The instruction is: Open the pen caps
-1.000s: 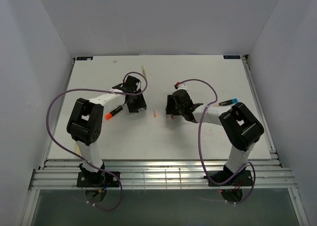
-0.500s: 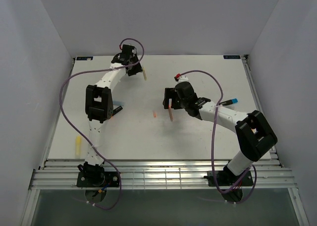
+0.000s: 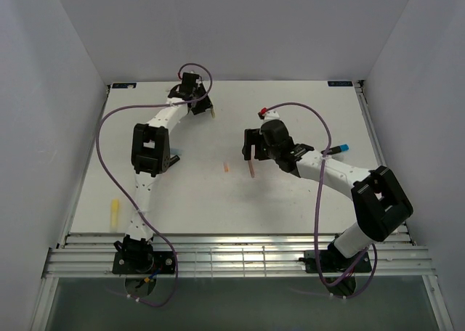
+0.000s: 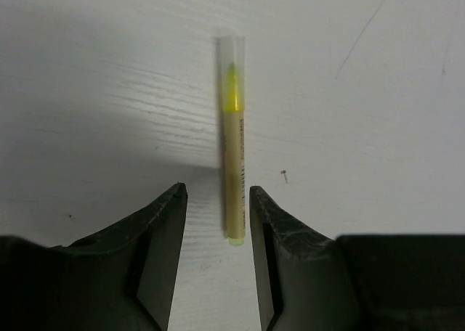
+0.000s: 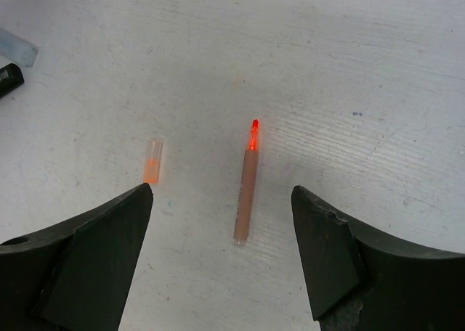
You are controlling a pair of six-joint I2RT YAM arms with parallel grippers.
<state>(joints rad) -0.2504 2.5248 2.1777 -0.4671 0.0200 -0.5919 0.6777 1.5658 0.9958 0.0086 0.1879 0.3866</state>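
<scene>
A white counter (image 3: 218, 207) is seen from above, and an uncapped orange pen (image 5: 245, 193) lying near its middle is taken as the reference. The right arm (image 3: 341, 175) is stretched from the near right toward that pen. The left arm (image 3: 149, 146) is extended well beyond it to the far left.

The right hand (image 5: 221, 191) is held over the orange pen with its fingers spread wide and nothing gripped. The left hand (image 4: 216, 191), well apart from the orange pen, is partly open. The blunt end of a yellow pen (image 4: 232, 157) is framed between its fingers, and contact cannot be told.

A blue-tipped marker (image 3: 336, 149) is laid well to the right of the orange pen. A clear cap (image 4: 231, 62) is seated over the yellow pen's tip, far from the orange pen. A small pale orange cap (image 5: 152, 162) is left loose just to the left of the orange pen, not touching it.
</scene>
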